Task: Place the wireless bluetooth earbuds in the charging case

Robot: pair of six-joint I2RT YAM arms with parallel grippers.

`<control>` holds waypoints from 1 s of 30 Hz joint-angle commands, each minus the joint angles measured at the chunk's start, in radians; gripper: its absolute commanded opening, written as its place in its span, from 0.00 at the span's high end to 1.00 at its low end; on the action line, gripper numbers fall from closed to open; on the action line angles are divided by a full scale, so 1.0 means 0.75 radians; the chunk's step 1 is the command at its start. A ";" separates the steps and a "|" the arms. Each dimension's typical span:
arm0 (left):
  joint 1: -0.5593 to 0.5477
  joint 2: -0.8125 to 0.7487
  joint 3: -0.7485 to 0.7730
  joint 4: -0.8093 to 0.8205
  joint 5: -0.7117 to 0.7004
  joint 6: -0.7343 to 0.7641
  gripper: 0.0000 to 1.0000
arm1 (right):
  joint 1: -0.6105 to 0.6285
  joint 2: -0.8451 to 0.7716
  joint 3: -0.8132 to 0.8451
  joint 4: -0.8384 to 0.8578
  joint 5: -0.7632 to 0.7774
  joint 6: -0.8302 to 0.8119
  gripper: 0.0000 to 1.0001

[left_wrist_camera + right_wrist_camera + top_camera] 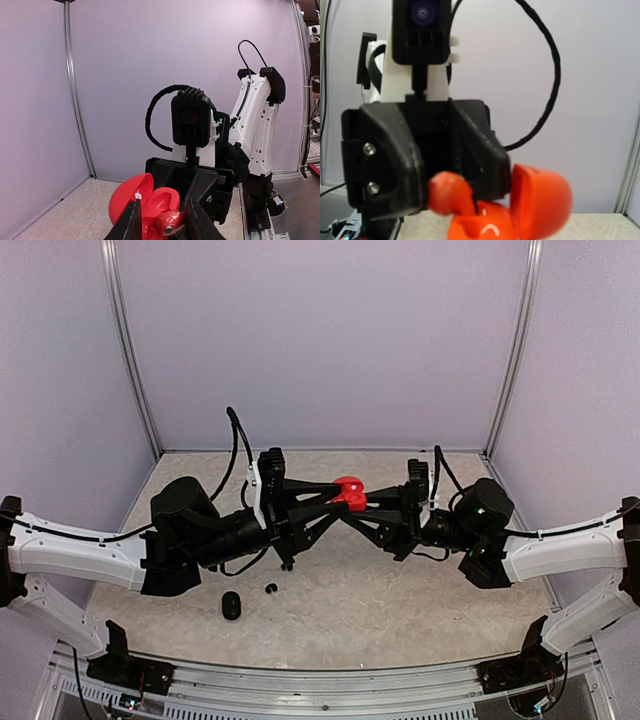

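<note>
Pale lilac wall panels (pixel 320 340) close the space on three sides, one flat across the back and one angling in at each flank. Slim silver metal uprights stand where the panels meet. The left upright (pixel 130 350) and the right upright (pixel 513 350) both slant inward toward the far corners in the overhead view. The worktop (pixel 400 610) is a beige, marbled surface running to the foot of the back panel. Along its near edge lies a ribbed aluminium rail (pixel 320 685). The light is soft and even, leaving only faint shadows on the worktop. In both wrist views the same lilac panels fill the backdrop, above a strip of beige worktop.
</note>
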 commanded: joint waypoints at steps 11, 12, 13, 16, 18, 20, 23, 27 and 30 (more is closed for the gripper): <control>0.004 -0.059 -0.050 -0.077 -0.110 0.049 0.50 | 0.019 -0.012 -0.007 0.055 0.041 -0.018 0.86; 0.004 -0.062 -0.057 -0.067 -0.114 0.048 0.48 | 0.018 -0.013 -0.009 0.052 0.048 -0.018 0.86; 0.003 -0.067 -0.062 -0.065 -0.116 0.046 0.47 | 0.018 -0.014 -0.010 0.046 0.056 -0.021 0.86; 0.002 -0.072 -0.072 -0.063 -0.130 0.038 0.45 | 0.018 -0.022 -0.014 0.029 0.084 -0.029 0.86; 0.000 -0.078 -0.079 -0.058 -0.143 0.033 0.44 | 0.017 -0.026 -0.020 0.022 0.102 -0.033 0.86; 0.002 -0.077 -0.082 -0.053 -0.166 0.024 0.42 | 0.019 -0.031 -0.021 0.014 0.115 -0.039 0.86; 0.001 -0.077 -0.079 -0.045 -0.215 0.003 0.41 | 0.018 -0.037 -0.021 -0.010 0.153 -0.051 0.87; 0.002 -0.061 -0.060 -0.040 -0.257 -0.048 0.44 | 0.019 -0.047 -0.023 -0.036 0.197 -0.069 0.87; 0.002 -0.050 -0.053 -0.036 -0.254 -0.061 0.46 | 0.019 -0.055 -0.029 -0.046 0.225 -0.082 0.88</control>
